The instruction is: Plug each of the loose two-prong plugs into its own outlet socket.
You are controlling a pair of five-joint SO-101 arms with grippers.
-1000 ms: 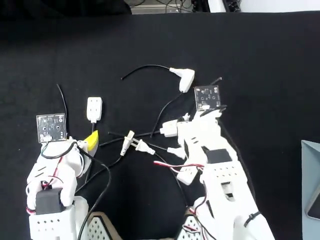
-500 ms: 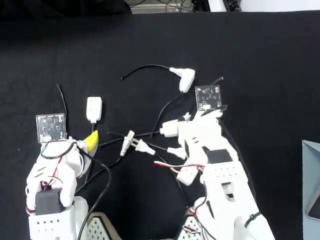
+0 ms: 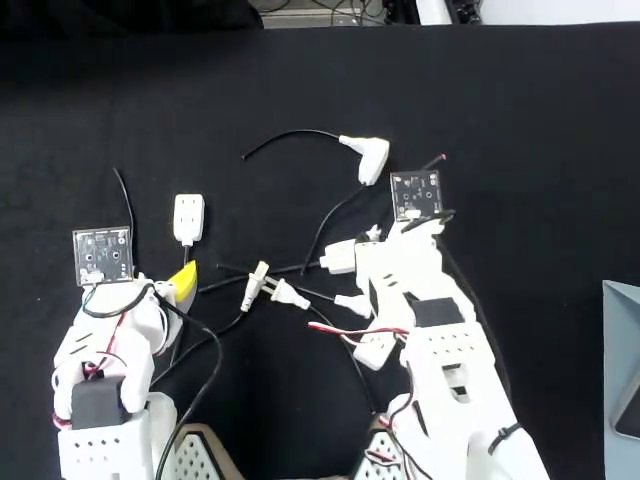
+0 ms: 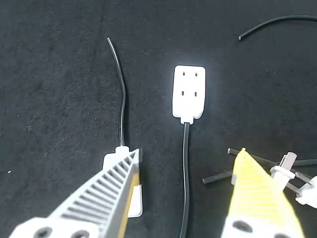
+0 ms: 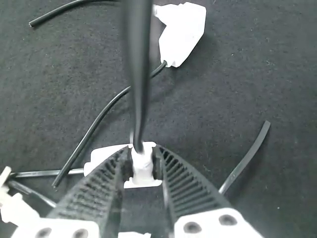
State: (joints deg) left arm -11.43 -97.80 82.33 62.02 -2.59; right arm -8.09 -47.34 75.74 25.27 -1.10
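**Two arms over a black tabletop: one plug pinched, two loose**

On the left, my left tool [image 4: 187,152] is spread wide, one grey ribbed finger and one yellow, and holds nothing. The flat white four-slot outlet socket [image 4: 189,92] lies just ahead of the gap, with its black cord running back between the fingers. Closing here could trap that cord and drag the socket askew.

In the middle, two small white two-prong plugs [image 3: 290,295] lie close together with their thin black cords running apart. Lifting one may snag the other.

On the right, my right tool [image 5: 141,154] is pinching a small white plug [image 5: 142,171] whose black cord rises straight up. A flat white piece [image 5: 101,161] lies directly beneath it, and I cannot tell whether the prongs are seated. Pressing down off-line could bend them or shove the piece across the black cloth tabletop [image 3: 520,130].

My left arm is folded low at the near side, with its tool pointing away. My right arm reaches farther out, with its tool angled down at the tabletop.
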